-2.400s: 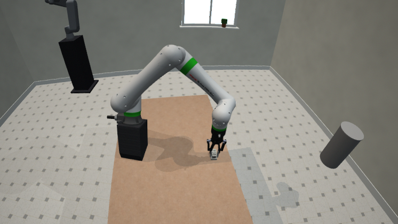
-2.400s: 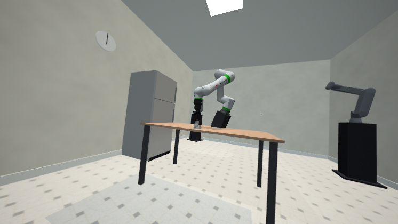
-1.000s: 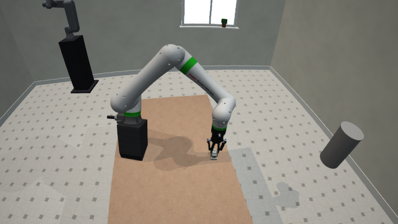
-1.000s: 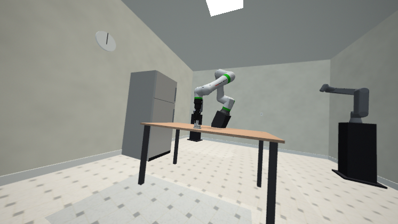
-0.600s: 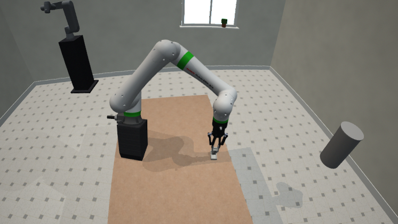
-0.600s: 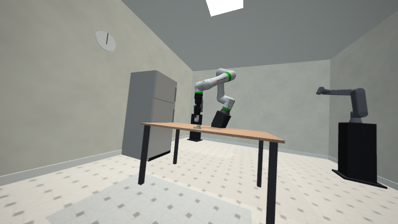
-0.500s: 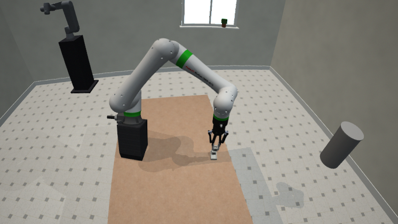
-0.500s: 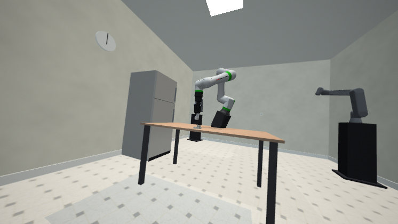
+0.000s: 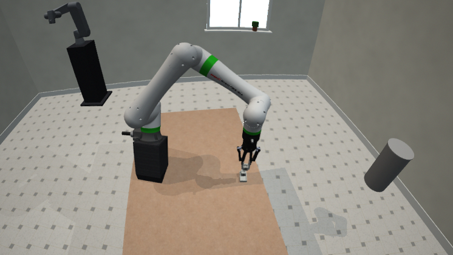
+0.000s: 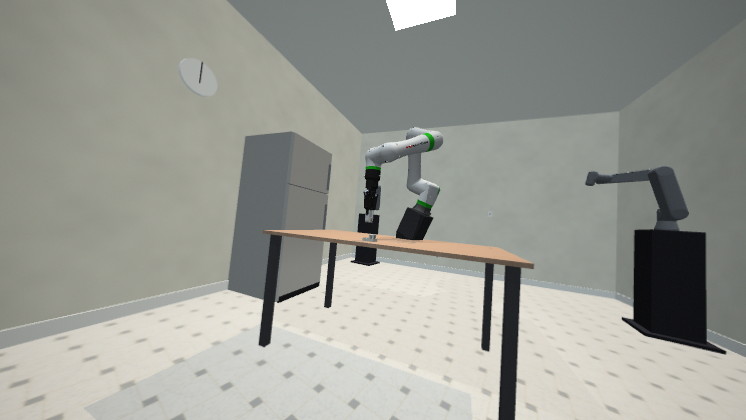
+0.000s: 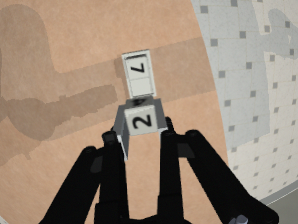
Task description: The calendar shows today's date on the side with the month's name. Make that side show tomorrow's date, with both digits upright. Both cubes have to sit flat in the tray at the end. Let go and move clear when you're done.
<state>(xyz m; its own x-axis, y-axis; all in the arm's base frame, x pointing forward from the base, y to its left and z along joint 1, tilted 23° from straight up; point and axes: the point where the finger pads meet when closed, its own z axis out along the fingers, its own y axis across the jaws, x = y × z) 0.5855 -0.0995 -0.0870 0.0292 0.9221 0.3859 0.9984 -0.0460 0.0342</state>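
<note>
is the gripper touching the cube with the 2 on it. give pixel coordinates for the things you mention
touching: the wrist view shows the cube with the 2 (image 11: 141, 120) held between the gripper's (image 9: 246, 164) (image 11: 141, 125) two finger pads, one against each side

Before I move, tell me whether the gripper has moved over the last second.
Yes, upward: in the exterior view, the gripper now hangs higher above the table than it did a second ago.
</note>
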